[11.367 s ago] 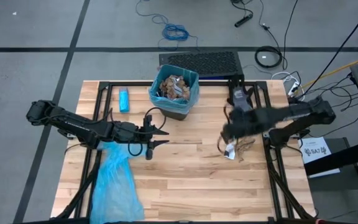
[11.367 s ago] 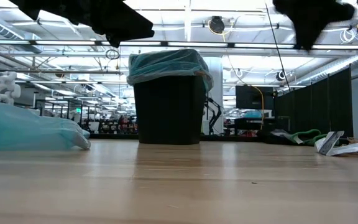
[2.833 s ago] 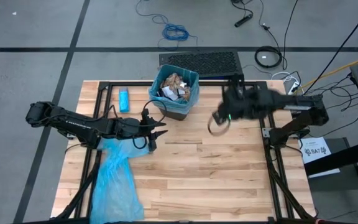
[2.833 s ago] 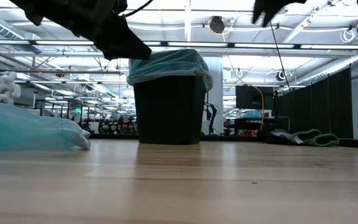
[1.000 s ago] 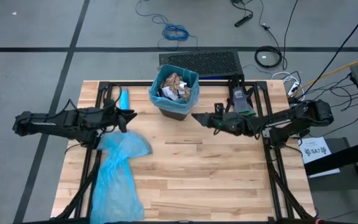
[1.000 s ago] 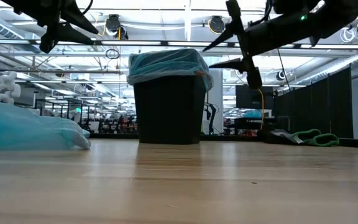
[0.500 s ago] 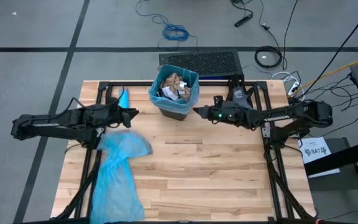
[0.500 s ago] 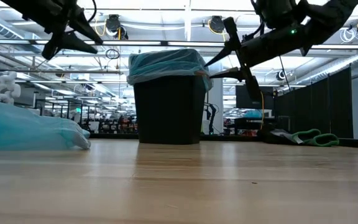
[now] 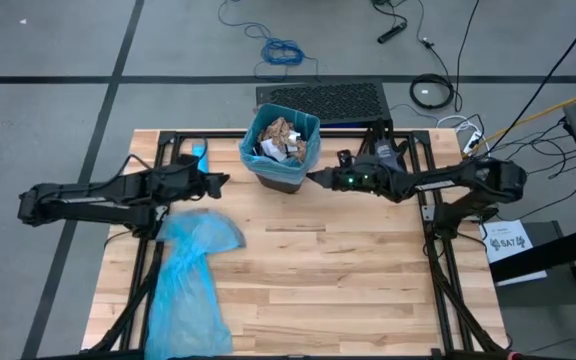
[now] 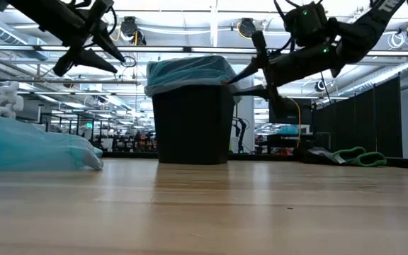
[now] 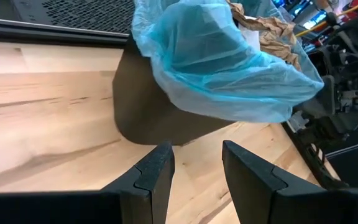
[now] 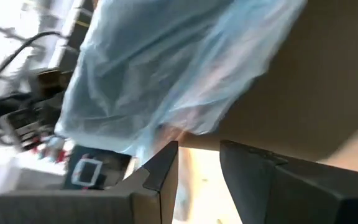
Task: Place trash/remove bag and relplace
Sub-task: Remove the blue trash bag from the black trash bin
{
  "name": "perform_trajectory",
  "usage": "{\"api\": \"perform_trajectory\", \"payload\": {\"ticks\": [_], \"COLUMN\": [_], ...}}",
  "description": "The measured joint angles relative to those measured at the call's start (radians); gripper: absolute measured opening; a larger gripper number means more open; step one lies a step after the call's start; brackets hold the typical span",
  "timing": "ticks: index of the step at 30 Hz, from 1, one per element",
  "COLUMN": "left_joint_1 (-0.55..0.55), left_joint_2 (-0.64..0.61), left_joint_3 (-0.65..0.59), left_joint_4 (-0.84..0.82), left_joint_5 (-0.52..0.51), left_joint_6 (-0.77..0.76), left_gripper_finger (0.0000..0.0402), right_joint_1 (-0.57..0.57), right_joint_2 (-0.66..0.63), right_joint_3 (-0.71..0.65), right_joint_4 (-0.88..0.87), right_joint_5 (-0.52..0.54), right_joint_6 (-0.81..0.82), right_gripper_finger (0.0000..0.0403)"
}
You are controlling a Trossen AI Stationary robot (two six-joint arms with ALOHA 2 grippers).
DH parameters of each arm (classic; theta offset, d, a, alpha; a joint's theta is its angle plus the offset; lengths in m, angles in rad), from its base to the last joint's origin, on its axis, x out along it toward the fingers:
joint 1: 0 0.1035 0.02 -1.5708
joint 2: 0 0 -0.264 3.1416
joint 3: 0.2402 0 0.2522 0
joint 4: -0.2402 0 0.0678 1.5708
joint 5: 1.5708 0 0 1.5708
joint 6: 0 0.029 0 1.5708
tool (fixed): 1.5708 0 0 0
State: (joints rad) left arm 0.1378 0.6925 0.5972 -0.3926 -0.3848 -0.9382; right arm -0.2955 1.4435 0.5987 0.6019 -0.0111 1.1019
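Now you brought both empty, open-jawed grippers, left (image 9: pixel 220 180) and right (image 9: pixel 313 177), beside the black bin's light-blue plastic liner (image 9: pixel 308 150), trash (image 9: pixel 280 138) done, ready for removing.

The right gripper (image 9: pixel 313 177), earlier at 3 o'clock over scraps, now reaches the bin (image 9: pixel 280 150); the left gripper (image 9: pixel 220 180) nears from 9 o'clock.

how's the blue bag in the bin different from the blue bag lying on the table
The bag in the bin is stretched open over the rim of the dark bin; the bag on the table lies loose and crumpled flat. The bin's bag holds trash; no trash shows in the loose one. Both are thin, light-blue, translucent plastic.
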Motion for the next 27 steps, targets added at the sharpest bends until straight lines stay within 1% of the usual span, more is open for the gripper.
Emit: {"api": "perform_trajectory", "payload": {"ticks": [4, 6, 8, 10, 13, 14, 18, 22, 27], "left_joint_1": [0.018, 0.024, 0.027, 0.027, 0.027, 0.027, 0.042, 0.069, 0.113], "left_joint_2": [0.012, 0.017, 0.022, 0.027, 0.034, 0.037, 0.041, 0.041, 0.041], "left_joint_3": [0.0, 0.0, 0.0, 0.0, 0.0, 0.0, 0.0, 0.0, 0.0], "left_joint_4": [0.024, 0.018, 0.019, 0.019, 0.017, 0.017, 0.017, 0.018, 0.038], "left_joint_5": [0.021, 0.038, 0.052, 0.06, 0.06, 0.06, 0.061, 0.061, 0.061], "left_joint_6": [-0.017, -0.039, -0.051, -0.051, -0.051, -0.051, -0.051, -0.052, -0.05], "left_gripper_finger": [0.0141, 0.0141, 0.0141, 0.0141, 0.0141, 0.0141, 0.0141, 0.0141, 0.0141], "right_joint_1": [0.001, 0.0, -0.003, -0.005, -0.005, -0.004, 0.001, 0.032, 0.074], "right_joint_2": [0.07, 0.094, 0.105, 0.109, 0.109, 0.109, 0.095, 0.042, -0.096], "right_joint_3": [0.0, 0.0, 0.0, 0.0, 0.0, 0.0, 0.0, 0.0, 0.0], "right_joint_4": [0.204, 0.243, 0.239, 0.239, 0.245, 0.25, 0.262, 0.235, 0.028], "right_joint_5": [-0.024, -0.022, -0.021, -0.022, -0.022, -0.022, -0.034, -0.043, 0.025], "right_joint_6": [-0.025, -0.026, -0.054, -0.082, -0.13, -0.143, -0.114, -0.088, -0.104], "right_gripper_finger": [0.0109, 0.0109, 0.0106, 0.0088, 0.0028, 0.0014, 0.0003, 0.0001, 0.0]}}
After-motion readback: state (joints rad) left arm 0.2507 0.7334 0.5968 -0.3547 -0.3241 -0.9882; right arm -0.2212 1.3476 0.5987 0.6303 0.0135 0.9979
